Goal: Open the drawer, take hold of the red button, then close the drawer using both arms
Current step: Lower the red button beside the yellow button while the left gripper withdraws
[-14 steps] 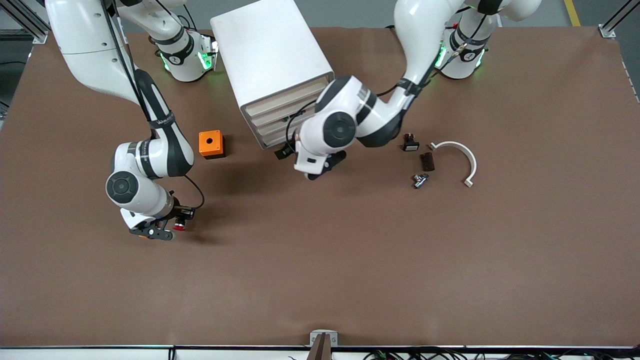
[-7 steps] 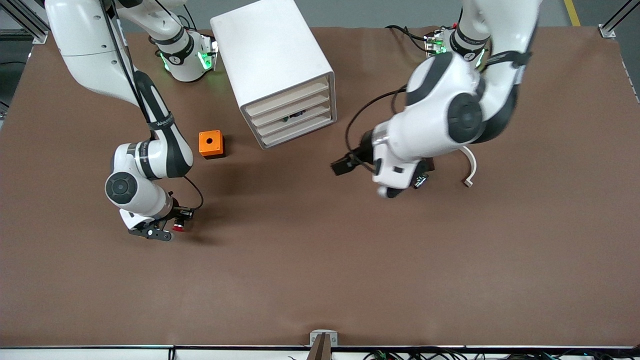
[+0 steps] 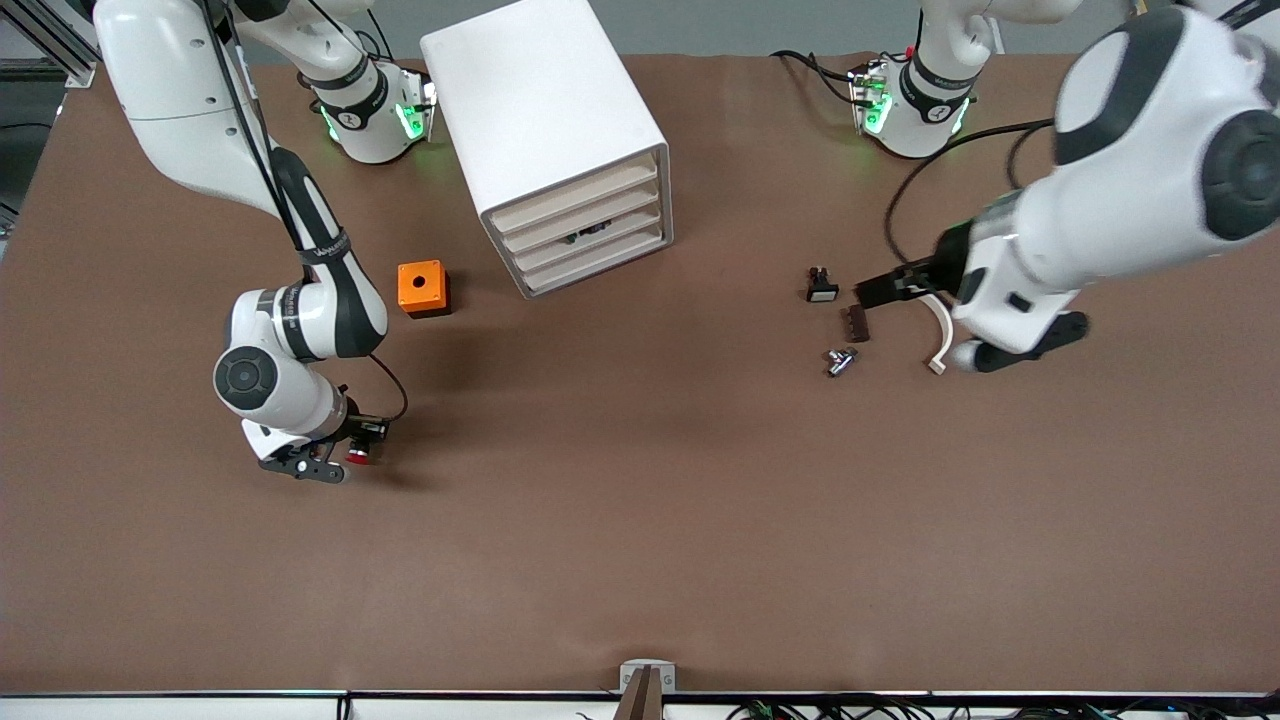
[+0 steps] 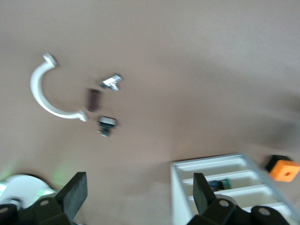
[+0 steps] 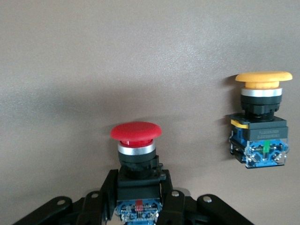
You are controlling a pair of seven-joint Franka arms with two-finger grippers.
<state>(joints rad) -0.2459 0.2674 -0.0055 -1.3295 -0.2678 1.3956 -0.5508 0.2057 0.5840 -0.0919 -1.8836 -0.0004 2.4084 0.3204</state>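
Front view: right gripper [image 3: 335, 462] jaws pinching button [image 3: 357, 455]; left gripper [image 3: 1015, 345] jaws spread over white clamp [image 3: 938, 322].

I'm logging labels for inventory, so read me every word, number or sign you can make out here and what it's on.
Nothing reads clearly.
Right arm: pale lettering on a black band, too small to read.
Arm bases: black rings with white marks, too small to read.
Button, held in the shut right gripper: no text.
Yellow button: no text.
Cabinet: no text.
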